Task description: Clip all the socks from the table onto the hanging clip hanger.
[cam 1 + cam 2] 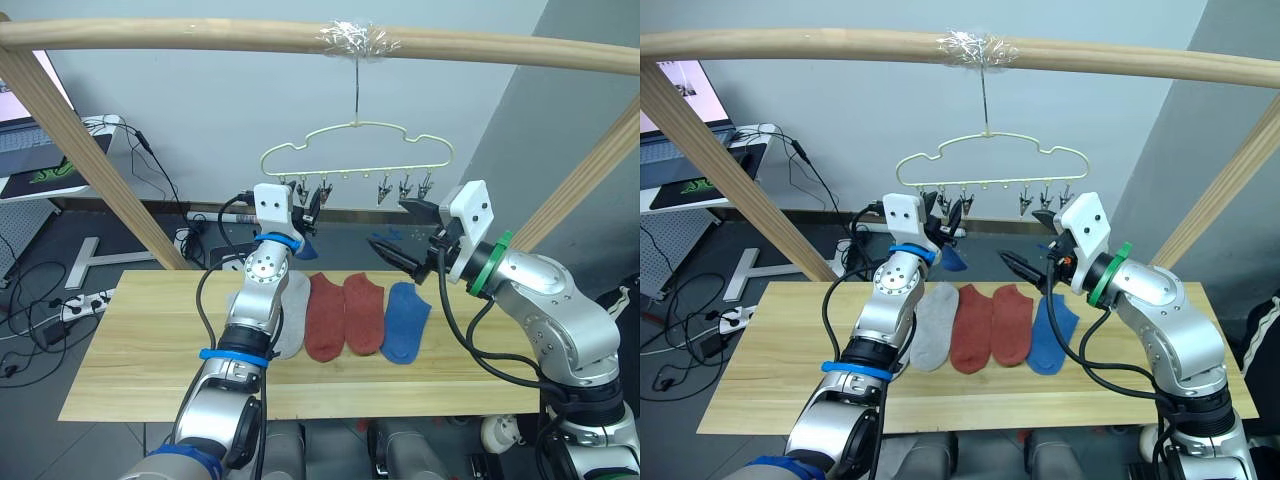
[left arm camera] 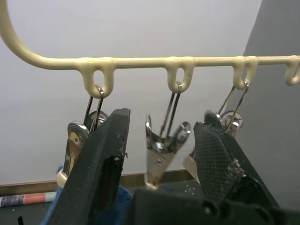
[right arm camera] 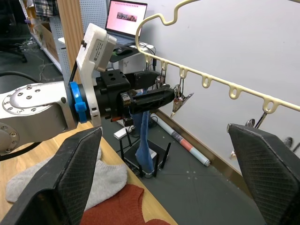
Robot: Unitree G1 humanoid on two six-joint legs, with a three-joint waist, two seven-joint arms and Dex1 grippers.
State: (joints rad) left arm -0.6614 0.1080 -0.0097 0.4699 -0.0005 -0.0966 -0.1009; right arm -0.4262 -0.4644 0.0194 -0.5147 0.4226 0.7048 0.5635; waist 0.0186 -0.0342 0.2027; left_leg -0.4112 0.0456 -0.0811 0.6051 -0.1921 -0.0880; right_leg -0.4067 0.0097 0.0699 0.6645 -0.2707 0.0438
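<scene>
We are looking at a blue sock hanging from a clip at the left end of the hanger, whose hook is hanging from the taped spot on the wooden rail. Five more socks are lying side by side on the table: two grey socks partly hidden by our left arm, two red socks touching along their edges, and a second blue sock on the right of the row.

Our left gripper is reaching up among the clips at the hanger's left end. In the left wrist view its fingers are standing apart on either side of one grey clip, not closing on it; a bit of blue knit is showing at the base of one finger, just below the neighbouring clip.

Our right gripper is hovering above the table, just below the hanger's right end, with its fingers spread wide and holding nothing. The clips on that side are hanging empty.

Behind the table, a white desk with a laptop is standing at the left, and cables and a power strip are lying on the floor.
</scene>
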